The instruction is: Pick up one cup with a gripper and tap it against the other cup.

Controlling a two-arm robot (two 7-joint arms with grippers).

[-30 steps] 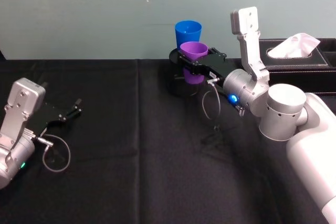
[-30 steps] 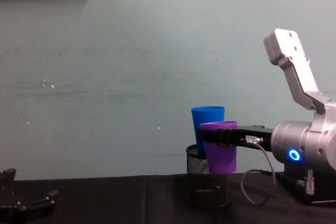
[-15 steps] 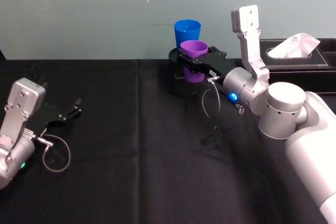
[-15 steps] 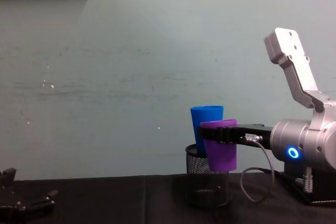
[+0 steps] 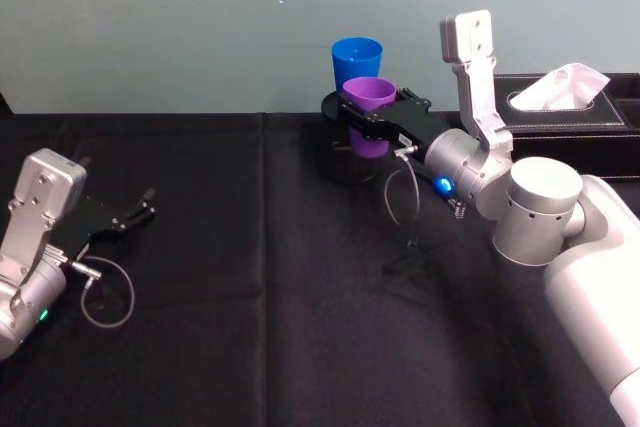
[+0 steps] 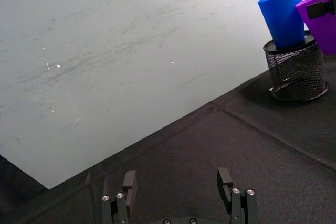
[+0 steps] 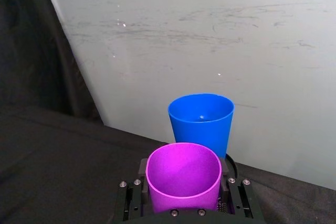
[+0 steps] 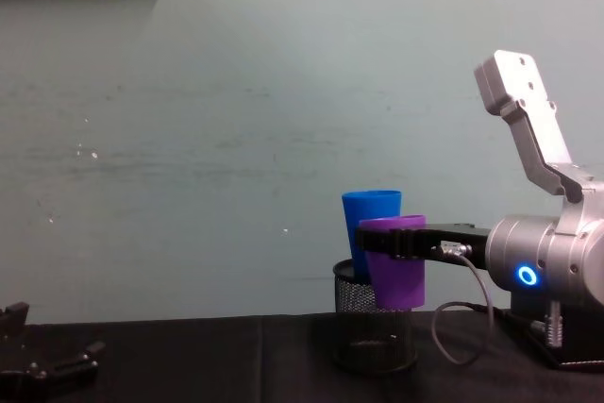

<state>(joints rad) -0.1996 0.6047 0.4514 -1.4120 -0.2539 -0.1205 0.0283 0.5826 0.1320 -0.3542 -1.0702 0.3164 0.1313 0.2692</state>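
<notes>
Aloft, right tool (image 5: 370, 122) grips purple cup (image 5: 370, 95), rim near blue cup (image 5: 357, 59).

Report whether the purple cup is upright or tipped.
Upright: the purple cup, held by the right gripper, is mouth-up, rim level, near the blue cup. The left gripper rests open at far left.

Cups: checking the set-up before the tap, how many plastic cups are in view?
2. The purple cup is held by the right gripper; the blue cup stands just behind it on the black mesh cylinder.
</notes>
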